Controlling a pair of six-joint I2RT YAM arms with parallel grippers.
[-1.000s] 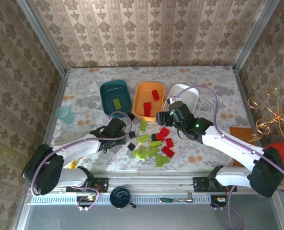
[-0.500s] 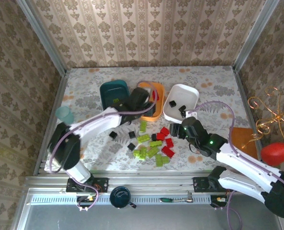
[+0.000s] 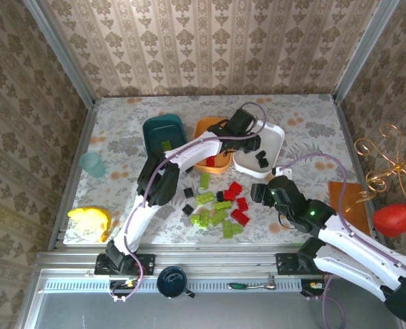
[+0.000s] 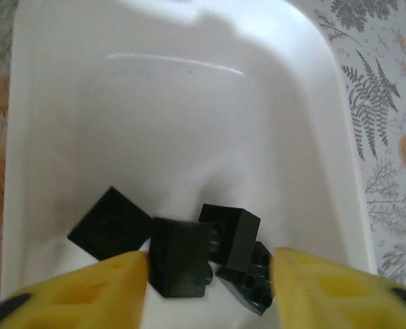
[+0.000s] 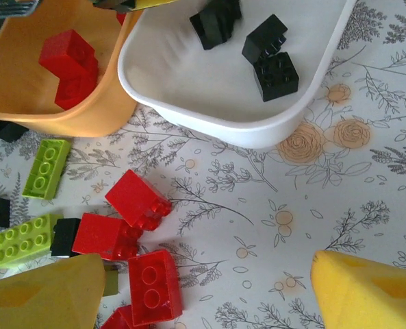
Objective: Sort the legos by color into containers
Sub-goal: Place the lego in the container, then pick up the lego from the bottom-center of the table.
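My left gripper (image 4: 209, 264) hangs open inside the white tub (image 4: 189, 110), its jaws well apart. A blurred black lego (image 4: 181, 257) sits just off its left finger, beside three other black legos (image 4: 240, 233). From above, the left gripper (image 3: 248, 144) is over the white tub (image 3: 274, 133), next to the orange tub (image 3: 204, 127) and the teal tub (image 3: 160, 130). My right gripper (image 5: 206, 274) is open low over the table, with red legos (image 5: 148, 284) close to its left finger. Red legos (image 5: 69, 58) lie in the orange tub (image 5: 24, 89). A lime lego (image 3: 167, 145) lies in the teal one.
Loose lime (image 3: 213, 214), red (image 3: 239, 216) and black (image 3: 188, 194) legos are scattered mid-table in front of the tubs. A pale-blue cup (image 3: 92, 164) and a yellow object (image 3: 90, 221) are at the left. A dark cup (image 3: 172, 281) stands by the arm bases.
The left arm swung right from the teal and orange tubs to the white tub and its jaws opened, letting go of a black lego. The right gripper drew back slightly toward the near right.
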